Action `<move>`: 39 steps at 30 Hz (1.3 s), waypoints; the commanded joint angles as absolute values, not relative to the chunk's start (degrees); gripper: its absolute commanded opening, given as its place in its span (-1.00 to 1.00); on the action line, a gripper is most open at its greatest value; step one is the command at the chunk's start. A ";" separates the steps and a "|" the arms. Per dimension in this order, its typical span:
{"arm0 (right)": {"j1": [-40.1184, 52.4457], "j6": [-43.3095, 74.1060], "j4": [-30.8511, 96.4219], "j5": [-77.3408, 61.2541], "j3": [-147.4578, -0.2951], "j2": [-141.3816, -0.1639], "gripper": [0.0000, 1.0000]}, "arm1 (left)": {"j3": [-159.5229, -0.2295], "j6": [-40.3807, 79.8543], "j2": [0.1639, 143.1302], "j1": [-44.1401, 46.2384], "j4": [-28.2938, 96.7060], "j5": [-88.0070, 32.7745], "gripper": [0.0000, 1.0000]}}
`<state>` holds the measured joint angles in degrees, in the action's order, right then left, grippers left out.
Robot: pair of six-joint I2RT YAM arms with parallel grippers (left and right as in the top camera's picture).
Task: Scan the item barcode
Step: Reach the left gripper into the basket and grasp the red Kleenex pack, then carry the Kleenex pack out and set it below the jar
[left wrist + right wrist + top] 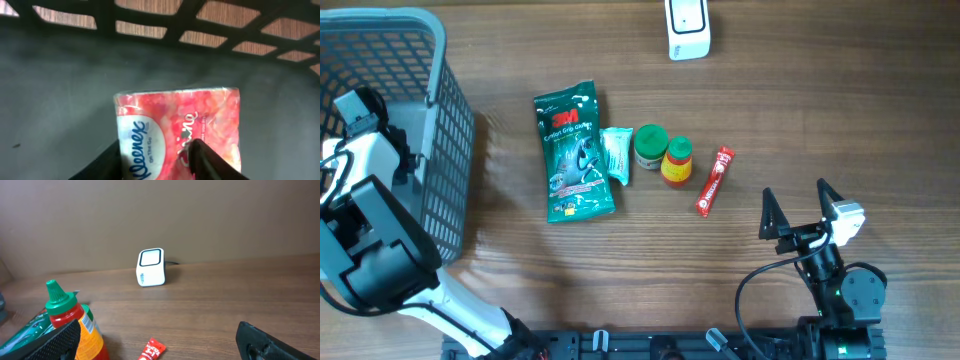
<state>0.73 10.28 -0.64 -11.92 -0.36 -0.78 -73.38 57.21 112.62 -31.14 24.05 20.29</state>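
Left wrist fingers: on my left gripper point(155, 152) two dark, matt fingers point(207, 160) rise from the 6 o'clock edge. One stands at each side of the tissue pack's lower end, and the one at 5 o'clock overlaps its printed face. I cannot tell whether they pinch it or only straddle it.
Tissue pack: the tissue pack point(177, 132) is a soft, flat rectangle in glossy film, mottled pink and red. A white oval at 7 o'clock carries blue Kleenex lettering. I see no barcode on this face.
Pack's place: it is inside the basket point(60, 95), over the smooth grey floor, with the lattice wall at 12 o'clock.
Basket, overhead: a grey plastic mesh tub at 9 o'clock of the table point(880, 110), with my left arm reaching into it.
Right fingers: my right gripper point(794, 192) stands spread wide with nothing between the black, pointed tips, at 5 o'clock of the table.
Red sachet: the red sachet point(714, 181) is a slim glossy strip lying at 10 o'clock from those tips.
Bottle and jar: an orange bottle point(677, 162) with a ribbed green cap touches a round green-lidded jar point(651, 146).
Pouches: a small teal pouch point(616, 155) lies just beside a crinkled green glove pack point(573, 150).
Scanner: the scanner point(687, 30) is a white, rounded block with a pale, dark-rimmed window, at 12 o'clock, well apart from the basket.
Table surface: brown wood grain.
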 commanded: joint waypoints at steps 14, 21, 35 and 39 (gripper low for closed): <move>1.13 10.63 -0.84 -11.35 -0.30 -0.43 0.99 | -73.08 51.20 91.59 -31.24 30.70 19.68 -0.92; 1.10 10.63 -0.84 -11.35 -0.32 -0.43 1.00 | -73.08 51.44 68.66 -30.11 27.64 -1.30 -0.92; 1.10 10.63 -0.84 -11.35 -0.30 -0.43 0.99 | -73.08 47.97 61.78 9.10 35.11 -6.07 -0.92; 1.13 10.63 -0.84 -11.35 -0.32 -0.43 0.99 | -73.08 48.03 66.04 18.33 42.00 -2.85 -0.92</move>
<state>0.73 10.26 -0.64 -11.92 -0.36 -0.78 -73.01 49.82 63.00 12.27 38.87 -5.67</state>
